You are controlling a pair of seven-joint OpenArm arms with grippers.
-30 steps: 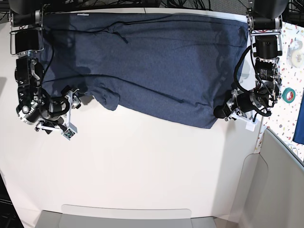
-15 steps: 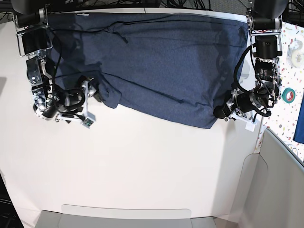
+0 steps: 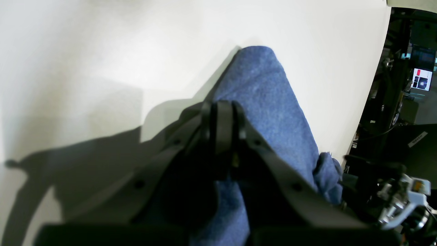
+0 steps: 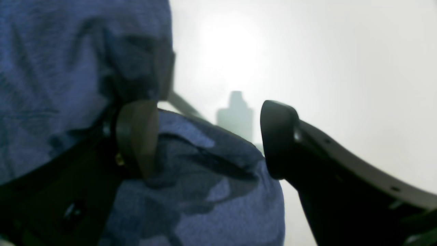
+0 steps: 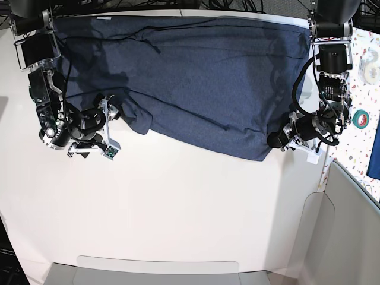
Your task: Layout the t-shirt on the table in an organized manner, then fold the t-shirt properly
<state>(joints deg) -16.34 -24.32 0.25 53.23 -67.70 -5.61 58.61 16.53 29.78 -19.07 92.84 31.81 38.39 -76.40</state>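
While the t-shirt lies on the table, left end effector clamps it, right end effector gapes

Left claw pinched tight on t-shirt fold, seemingly; white table beneath.

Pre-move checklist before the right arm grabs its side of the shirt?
1. Left gripper shut on the t-shirt: ok, the jaws are pinched together with fabric between them at the shirt's corner.
2. Right gripper open: ok, the jaws stand wide apart.
3. Cloth between the right jaws: ok, a bunched fold lies in the gap, against one finger.
4. Shirt lying flat: not ok, the near edge is rumpled and runs slanted across the table.
5. Which shirt part the right gripper faces: cannot tell, the wrist view is too close.
6. Table space in front of the shirt for spreading: ok.
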